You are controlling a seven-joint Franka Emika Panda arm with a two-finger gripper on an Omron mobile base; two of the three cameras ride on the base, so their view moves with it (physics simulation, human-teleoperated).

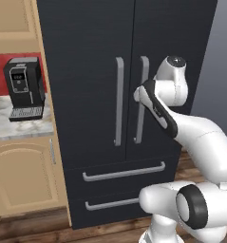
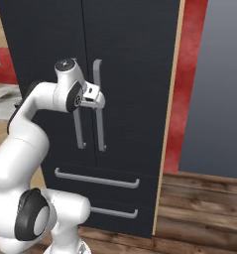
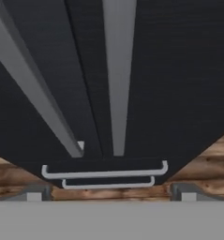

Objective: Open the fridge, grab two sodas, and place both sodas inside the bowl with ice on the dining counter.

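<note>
The tall black fridge (image 1: 86, 71) (image 2: 135, 74) (image 3: 179, 70) stands with both doors and both lower drawers shut. My gripper (image 2: 97, 99) (image 3: 109, 194) is up against the doors at mid height, by the two long grey bar handles (image 1: 118, 102) (image 2: 100, 124). In the hand view it looks down the door, its fingertips (image 3: 33, 193) set wide apart and open, with nothing between them. One handle (image 3: 118, 70) runs straight down the middle of that view. The drawer handles (image 3: 104, 172) lie below. The sodas, the bowl with ice and the dining counter are out of view.
A black coffee machine (image 1: 23, 88) sits on a marble kitchen counter (image 1: 20, 126) over wood cabinets (image 1: 24, 175), left of the fridge. A red wall strip (image 2: 189, 74) and a grey wall (image 2: 219, 99) lie to its right. Wood floor (image 2: 199, 208) runs in front.
</note>
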